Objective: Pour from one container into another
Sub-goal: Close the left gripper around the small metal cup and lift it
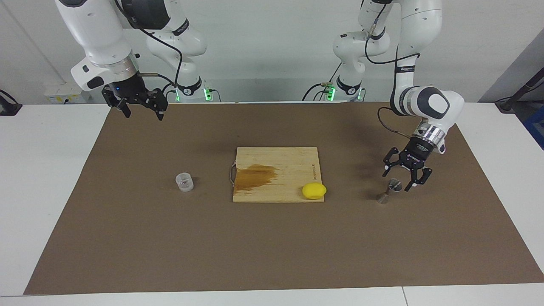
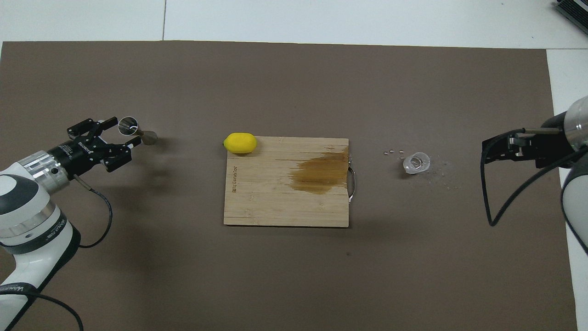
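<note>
In the view facing the robots, a brown mat point(image 1: 272, 246) covers the table, with a wooden cutting board point(image 1: 289, 163) at its middle, a dark wet stain point(image 1: 256, 175) on the board, and a yellow lemon point(image 1: 314, 191) at the board's corner farthest from the robots. The metal jigger point(image 1: 389, 191) stands toward the left arm's end of the table, upright, its long axis vertical, open mouth up. The left gripper point(image 1: 402, 178) hangs just over that mouth end, angled down, fingers spread apart on either side of the upper cone and not visibly touching it. The clear cup point(image 1: 184, 182) stands upright toward the right arm's end, well apart from the jigger. The right gripper point(image 1: 140, 111) waits high over the mat's edge at the robots' end, fingers wide and holding nothing. In the overhead view, the left gripper point(image 2: 118, 134) comes in from the side, with the jigger point(image 2: 136, 130) standing directly ahead of its fingertips, mouth up and narrow base down on the mat. The cup point(image 2: 416, 162) sits beside the board's handle, with small grains scattered around it; the right gripper point(image 2: 494, 149) is the nearer one to it. The coming grip likely depends on closing across the jigger's cone, square to its long axis.
</note>
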